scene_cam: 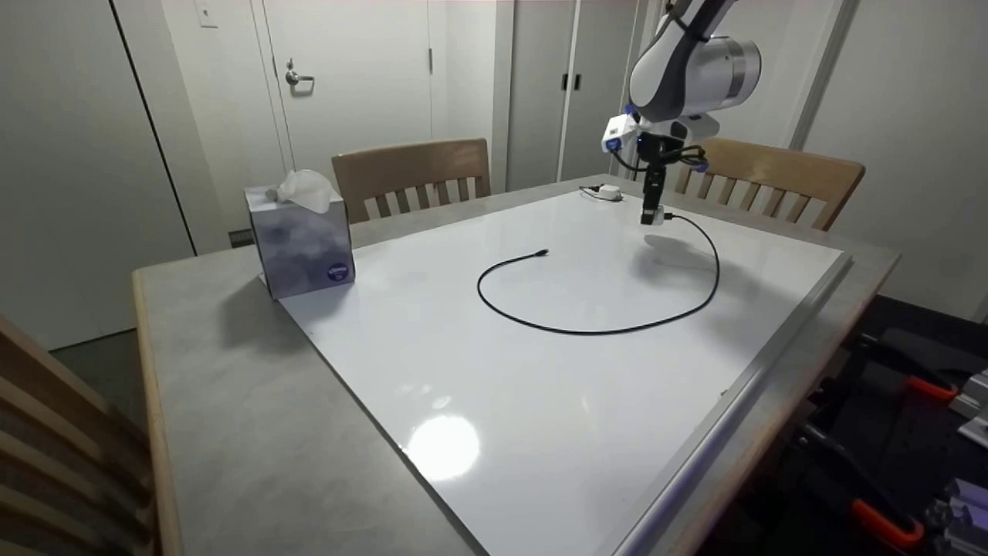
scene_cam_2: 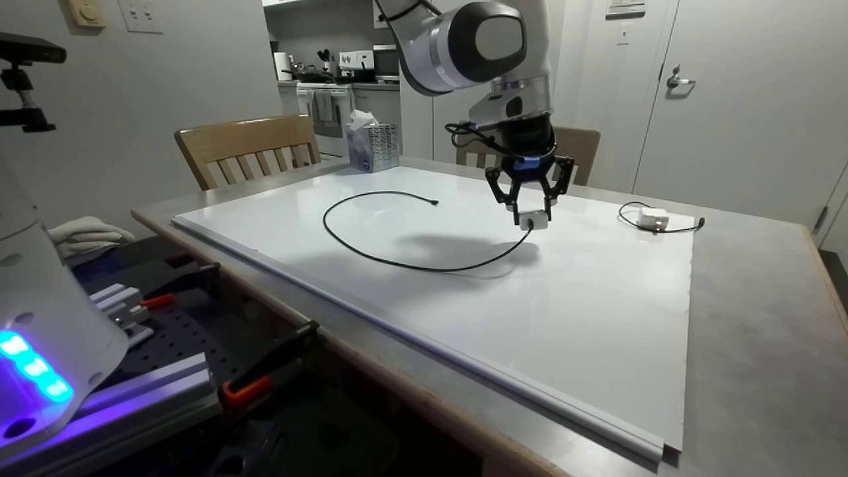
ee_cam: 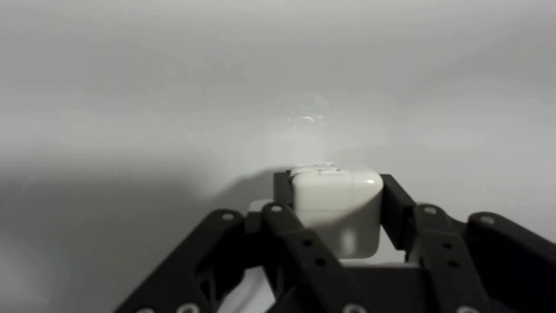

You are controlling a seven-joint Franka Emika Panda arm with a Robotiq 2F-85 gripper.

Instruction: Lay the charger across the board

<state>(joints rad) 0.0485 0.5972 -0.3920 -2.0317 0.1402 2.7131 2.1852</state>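
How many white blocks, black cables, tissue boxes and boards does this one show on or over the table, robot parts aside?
White blocks: 2 (held block, resting block)
Black cables: 2 (long cable, short cable)
Tissue box: 1
Board: 1
Total: 6

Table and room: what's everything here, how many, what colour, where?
table: one, grey, middle
board: one, white, on table
charger: one, white and black, partly on board
adapter: one, white with black cable, board corner
tissue box: one, purplish, another corner
chairs: at least three, brown, round table
clamps: two, black and orange, beside table
door: at least one, white, background
stove: one, white, background
robot base: one, white, beside table
robot arm: one, white and black, above board
jaws: two, black, closed on charger
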